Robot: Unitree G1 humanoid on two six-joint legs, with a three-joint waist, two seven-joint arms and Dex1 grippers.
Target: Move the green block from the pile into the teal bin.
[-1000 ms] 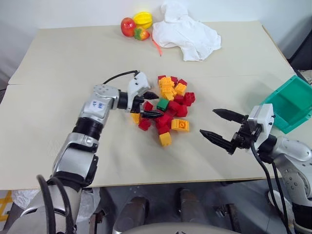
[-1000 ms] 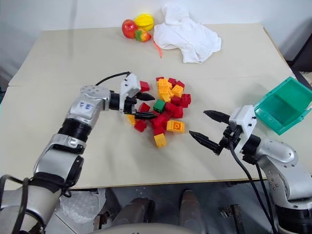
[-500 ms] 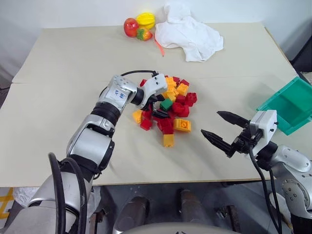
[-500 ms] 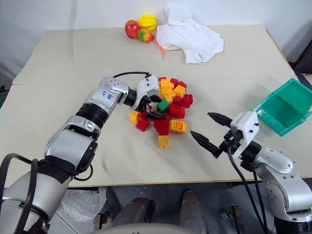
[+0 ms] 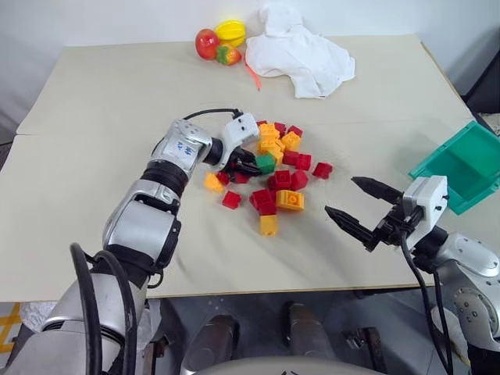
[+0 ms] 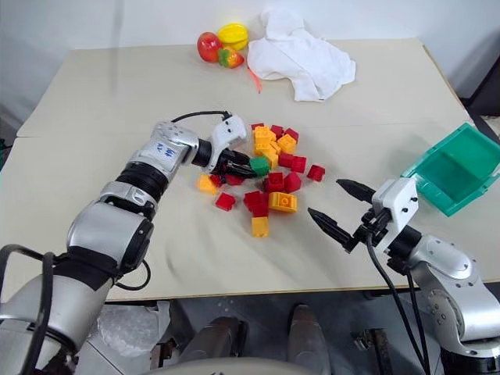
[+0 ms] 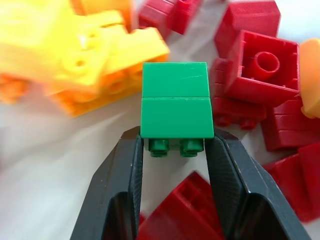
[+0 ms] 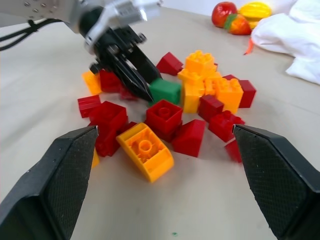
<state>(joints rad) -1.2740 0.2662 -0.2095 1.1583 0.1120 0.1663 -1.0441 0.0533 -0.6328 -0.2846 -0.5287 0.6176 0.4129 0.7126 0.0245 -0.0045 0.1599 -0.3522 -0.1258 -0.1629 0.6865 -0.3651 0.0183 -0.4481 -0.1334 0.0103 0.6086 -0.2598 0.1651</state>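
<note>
Two left fingers [image 7: 120, 190] clamped on the green block [image 7: 175, 107], right fingers [image 8: 60, 185] spread wide

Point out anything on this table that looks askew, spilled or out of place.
The teal bin sits askew at the table's right edge, overhanging the edge. A white cloth lies crumpled at the far side beside toy fruit. The pile is loosely scattered, several bricks lying on their sides or upside down.

green block [image 7: 174, 100] clamped in left gripper [image 7: 174, 145], red bricks [image 7: 257, 65]
</note>
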